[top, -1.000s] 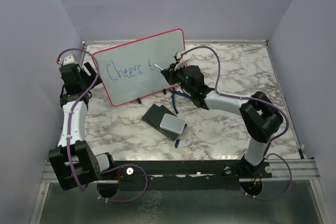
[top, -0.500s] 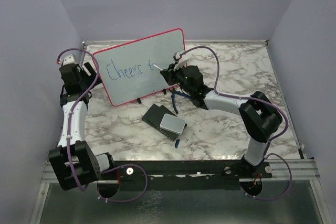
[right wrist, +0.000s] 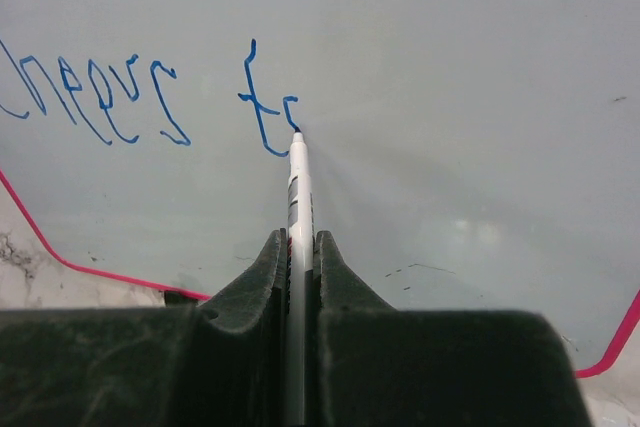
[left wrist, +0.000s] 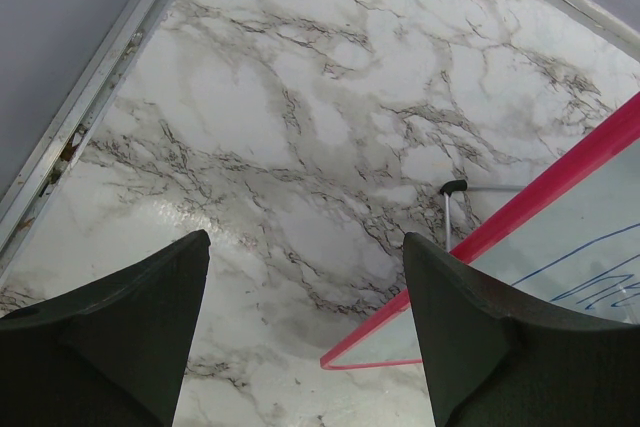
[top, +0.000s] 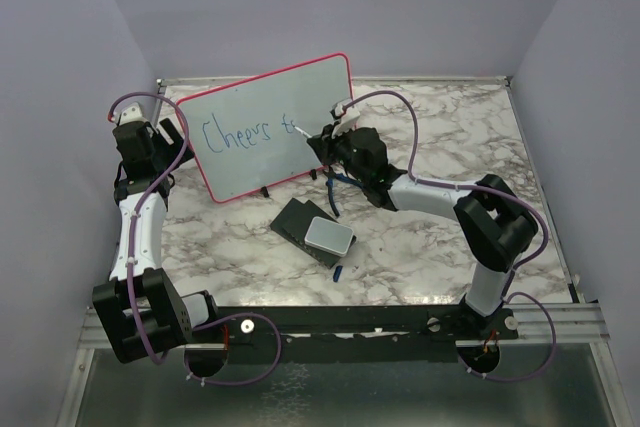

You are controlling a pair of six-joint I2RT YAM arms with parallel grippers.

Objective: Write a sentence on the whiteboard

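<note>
1. The left claw (left wrist: 302,242) gapes wide and empty over the marble surface (left wrist: 300,97), beside the whiteboard (left wrist: 560,247).
2. The whiteboard stands propped at rear left; the sentence (top: 245,134) reads "Cheers t".
3. The right claw (right wrist: 297,242) pinches a marker (right wrist: 299,187), whose tip touches the whiteboard.

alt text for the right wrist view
The right tool grips a white marker, its tip on the whiteboard at the end of a blue sentence reading "Cheers t". The red frame crosses both bottom corners.
</note>
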